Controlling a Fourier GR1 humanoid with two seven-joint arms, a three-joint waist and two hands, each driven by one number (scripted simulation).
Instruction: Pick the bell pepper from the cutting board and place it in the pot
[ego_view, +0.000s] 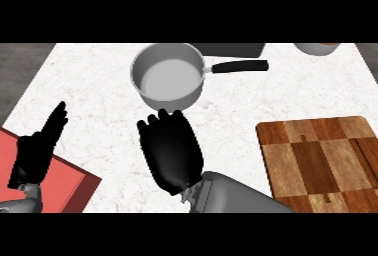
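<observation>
The grey pot (168, 75) stands at the back middle of the counter, its black handle (240, 66) pointing right, and its inside shows only grey. The wooden cutting board (321, 160) lies at the right with nothing on it. My right hand (171, 150) hovers just in front of the pot, back upward, fingers curled down and forward. The bell pepper does not show anywhere; the hand's curl hides whatever is under it. My left hand (38, 147) rests open at the left, fingers up.
A red flat mat (70, 182) lies at the lower left under my left hand. A dark object (230, 48) sits behind the pot. A grey vessel with something brownish inside (319, 47) is cut off at the top right. The counter's left edge (29, 90) slants.
</observation>
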